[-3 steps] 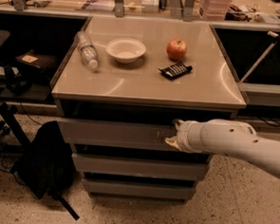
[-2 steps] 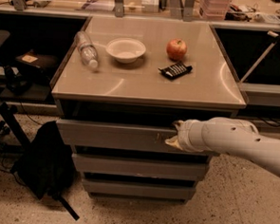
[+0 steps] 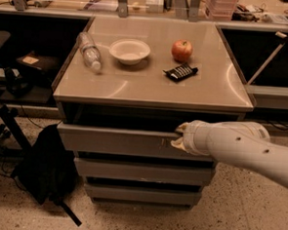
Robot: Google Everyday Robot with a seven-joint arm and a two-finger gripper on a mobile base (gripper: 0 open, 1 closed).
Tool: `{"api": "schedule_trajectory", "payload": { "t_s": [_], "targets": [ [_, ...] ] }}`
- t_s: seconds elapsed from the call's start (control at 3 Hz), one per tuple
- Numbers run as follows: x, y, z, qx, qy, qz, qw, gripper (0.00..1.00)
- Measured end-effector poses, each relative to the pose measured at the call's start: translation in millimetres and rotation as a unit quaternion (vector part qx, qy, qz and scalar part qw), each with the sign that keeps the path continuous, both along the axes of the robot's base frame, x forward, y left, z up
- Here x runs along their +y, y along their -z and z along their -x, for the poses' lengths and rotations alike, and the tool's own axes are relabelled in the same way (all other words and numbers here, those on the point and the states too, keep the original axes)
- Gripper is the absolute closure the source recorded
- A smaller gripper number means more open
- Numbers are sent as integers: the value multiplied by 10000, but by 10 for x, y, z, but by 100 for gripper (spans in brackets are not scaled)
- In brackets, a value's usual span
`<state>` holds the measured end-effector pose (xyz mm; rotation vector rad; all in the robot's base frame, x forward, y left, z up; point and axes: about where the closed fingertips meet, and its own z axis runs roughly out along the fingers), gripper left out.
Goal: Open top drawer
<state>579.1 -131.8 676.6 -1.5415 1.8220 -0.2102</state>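
Note:
The top drawer [image 3: 113, 140] is the widest grey front just under the tabletop, with pale scuffs right of centre and a dark gap above its top edge. It stands a little proud of the two narrower fronts below. My gripper [image 3: 176, 137] is at the end of the white arm [image 3: 240, 147] that reaches in from the right. It sits against the right part of the drawer front at its upper edge. The contact point is visible at the gripper's left end.
On the tabletop [image 3: 209, 91] lie a plastic bottle [image 3: 90, 51], a white bowl [image 3: 130, 51], a red apple [image 3: 181, 50] and a dark snack bag [image 3: 181, 72]. A black bag [image 3: 45, 164] sits on the floor at left, beside a dark stand [image 3: 6, 123]. Shelving flanks both sides.
The arm and gripper have hardly shifted, staying at the drawer's right upper edge. The drawer front has come out slightly further.

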Motion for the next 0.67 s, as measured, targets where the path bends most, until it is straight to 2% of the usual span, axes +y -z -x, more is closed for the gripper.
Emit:
{"api": "schedule_trajectory", "payload": {
  "t_s": [0.33,0.67],
  "targets": [
    [-32,-82,33,-142,27,62,9999,100],
    [-89,-38,270,-161,108,97,9998,100]
  ]
}}
